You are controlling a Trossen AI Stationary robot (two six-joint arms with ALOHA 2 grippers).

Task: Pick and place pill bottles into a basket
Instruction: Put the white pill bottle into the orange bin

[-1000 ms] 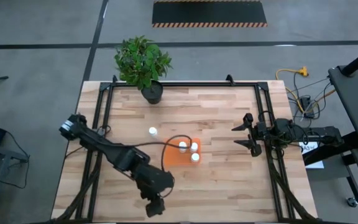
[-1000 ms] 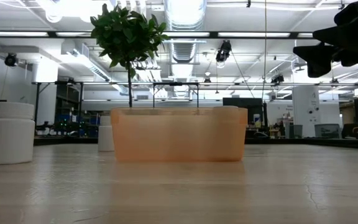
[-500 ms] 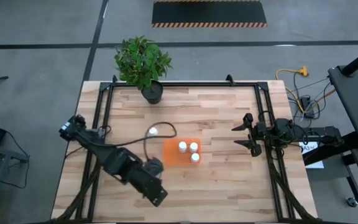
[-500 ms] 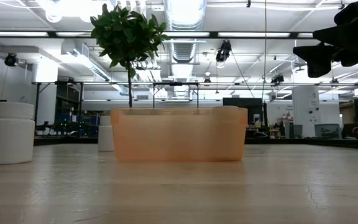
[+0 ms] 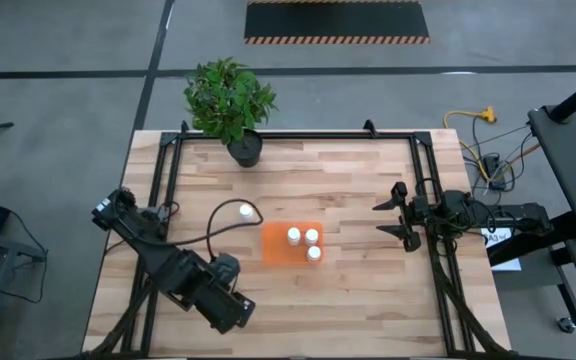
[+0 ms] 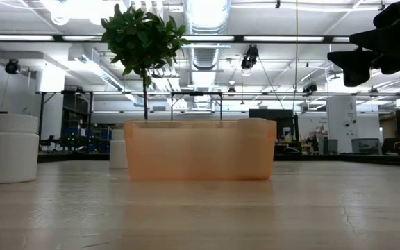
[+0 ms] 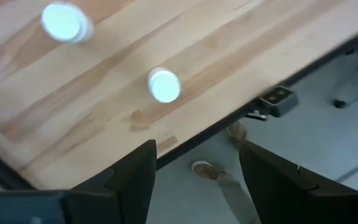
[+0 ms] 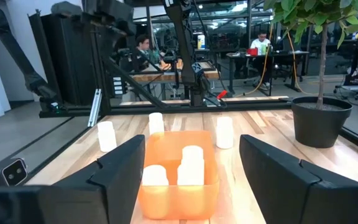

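Your left gripper (image 7: 194,171) shows two dark fingers (image 7: 129,180) spread apart with nothing between them. Beyond them you see the light wooden tabletop (image 7: 104,93) running diagonally to its edge. Two white pill bottles stand on it, seen cap-on: one (image 7: 164,85) near the edge, the other (image 7: 65,22) farther in, well apart from the first. Past the edge you have grey floor (image 7: 328,149) and a small dark bracket (image 7: 272,99) below the tabletop edge.

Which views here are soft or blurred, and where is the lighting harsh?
Left wrist view: smeared, the pill bottles are soft blobs. Low view: ceiling lights glare overhead, near tabletop soft, basket fairly sharp. High and right wrist views: evenly lit, reasonably sharp.
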